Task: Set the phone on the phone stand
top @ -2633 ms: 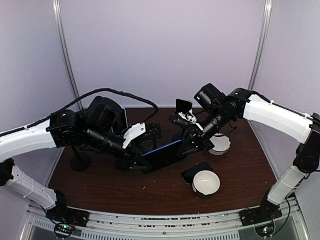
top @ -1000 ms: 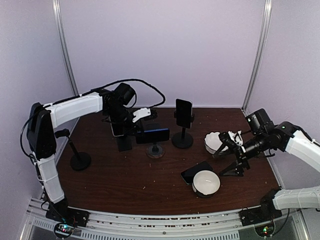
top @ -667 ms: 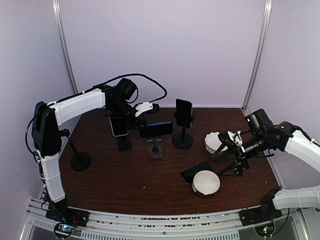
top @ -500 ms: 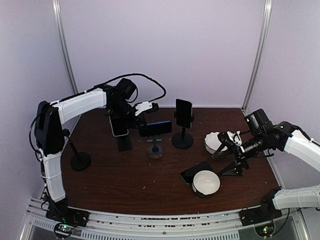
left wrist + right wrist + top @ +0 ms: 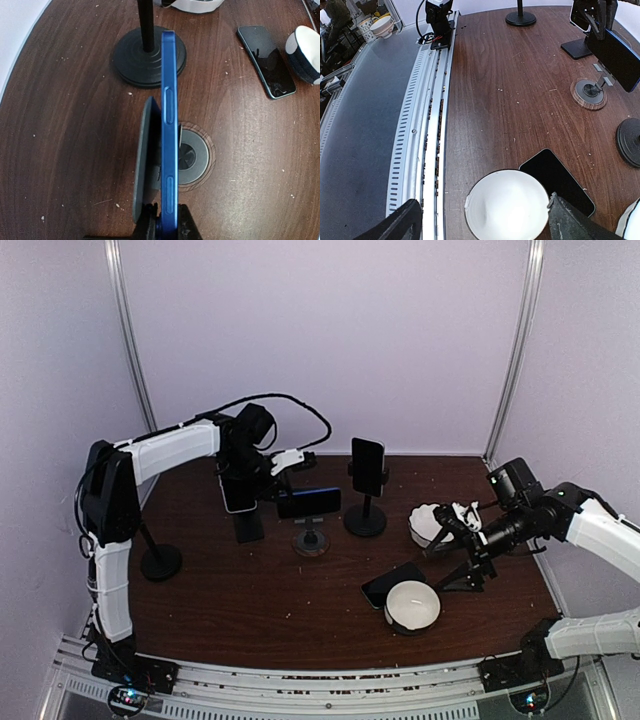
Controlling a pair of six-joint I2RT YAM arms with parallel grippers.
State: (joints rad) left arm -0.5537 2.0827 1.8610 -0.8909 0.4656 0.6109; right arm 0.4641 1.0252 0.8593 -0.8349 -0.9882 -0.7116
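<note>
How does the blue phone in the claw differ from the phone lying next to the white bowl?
The blue phone is held on edge, off the table, by the left claw; the dark phone lies flat on the table, untouched. Both are slim rectangles.

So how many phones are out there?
4: blue phone in left gripper; white-edged phone on square-based stand; black phone on round-based stand; flat phone beside white bowl.
</note>
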